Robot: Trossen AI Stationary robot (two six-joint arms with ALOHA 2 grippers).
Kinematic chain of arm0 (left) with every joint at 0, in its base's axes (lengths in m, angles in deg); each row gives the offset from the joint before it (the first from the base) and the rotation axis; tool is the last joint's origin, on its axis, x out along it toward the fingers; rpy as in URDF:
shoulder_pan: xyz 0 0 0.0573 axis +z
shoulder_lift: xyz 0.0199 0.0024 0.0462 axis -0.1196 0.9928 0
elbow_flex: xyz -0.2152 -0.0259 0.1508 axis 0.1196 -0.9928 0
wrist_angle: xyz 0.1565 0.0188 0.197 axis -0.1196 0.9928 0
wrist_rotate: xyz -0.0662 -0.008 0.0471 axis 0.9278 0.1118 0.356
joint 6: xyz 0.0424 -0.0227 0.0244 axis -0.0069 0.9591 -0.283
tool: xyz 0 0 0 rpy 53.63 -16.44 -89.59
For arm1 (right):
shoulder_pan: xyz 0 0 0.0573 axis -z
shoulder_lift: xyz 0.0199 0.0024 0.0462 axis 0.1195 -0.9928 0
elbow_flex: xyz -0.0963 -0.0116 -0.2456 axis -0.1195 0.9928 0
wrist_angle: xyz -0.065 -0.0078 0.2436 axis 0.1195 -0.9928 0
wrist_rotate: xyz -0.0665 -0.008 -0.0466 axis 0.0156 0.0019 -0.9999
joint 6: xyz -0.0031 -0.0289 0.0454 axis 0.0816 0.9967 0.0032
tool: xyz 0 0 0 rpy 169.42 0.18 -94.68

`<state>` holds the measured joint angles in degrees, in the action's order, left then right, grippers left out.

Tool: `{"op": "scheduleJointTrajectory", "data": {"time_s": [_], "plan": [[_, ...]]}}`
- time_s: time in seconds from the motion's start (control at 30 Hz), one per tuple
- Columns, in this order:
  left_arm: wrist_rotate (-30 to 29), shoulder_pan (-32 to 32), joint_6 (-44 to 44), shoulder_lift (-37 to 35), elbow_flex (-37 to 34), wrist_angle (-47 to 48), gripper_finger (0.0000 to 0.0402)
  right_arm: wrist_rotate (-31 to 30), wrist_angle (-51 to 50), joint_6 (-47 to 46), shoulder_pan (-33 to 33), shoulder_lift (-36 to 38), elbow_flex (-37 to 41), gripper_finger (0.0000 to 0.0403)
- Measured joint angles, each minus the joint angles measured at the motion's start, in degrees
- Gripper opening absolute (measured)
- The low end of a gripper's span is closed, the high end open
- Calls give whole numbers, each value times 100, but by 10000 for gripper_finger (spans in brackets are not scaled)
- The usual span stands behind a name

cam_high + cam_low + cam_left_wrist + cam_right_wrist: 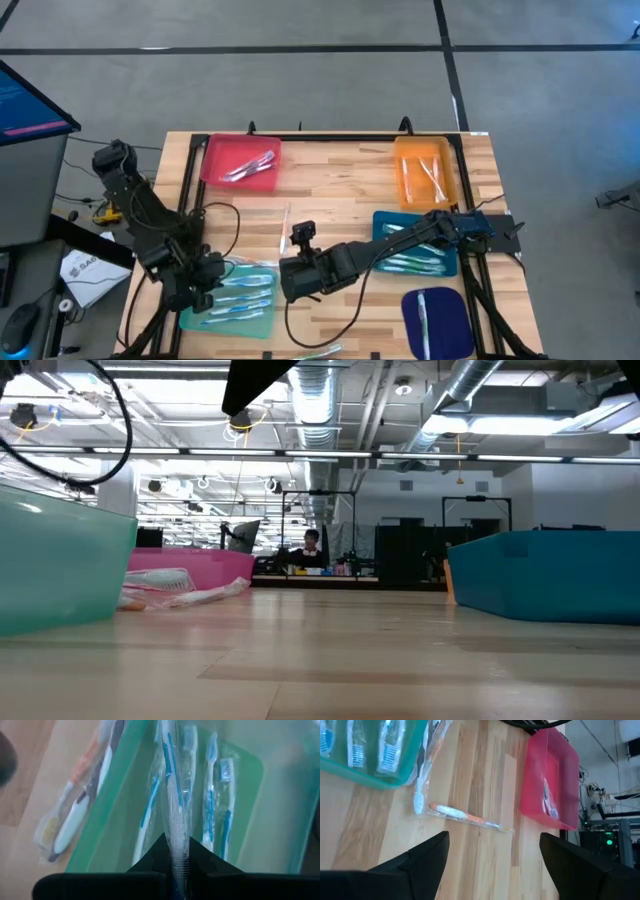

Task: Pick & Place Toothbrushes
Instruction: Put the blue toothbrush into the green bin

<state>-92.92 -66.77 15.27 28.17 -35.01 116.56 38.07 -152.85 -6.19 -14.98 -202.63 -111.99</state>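
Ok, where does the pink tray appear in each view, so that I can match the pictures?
High view: the pink tray is at the table's upper left corner.
Low view: left of centre, behind the teal tray.
Left wrist view: not in it.
Right wrist view: across bare wood, beyond a loose wrapped toothbrush.
Shared landmark: the teal tray, in all four views.
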Motion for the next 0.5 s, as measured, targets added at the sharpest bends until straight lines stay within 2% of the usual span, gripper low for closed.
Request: {"op": "scheduleJointTrajectory", "data": {"time_s": [0.17, 0.4, 0.5], "plan": [[-1, -2, 101, 114, -128, -116, 12, 168, 28, 156, 34, 5, 0, 306], [-49, -56, 483, 114, -371, -267, 14, 1165, 637, 372, 250, 8, 157, 306], [-47, -59, 513, 112, -412, -355, 40, 1203, 921, 371, 267, 14, 155, 306]]}}
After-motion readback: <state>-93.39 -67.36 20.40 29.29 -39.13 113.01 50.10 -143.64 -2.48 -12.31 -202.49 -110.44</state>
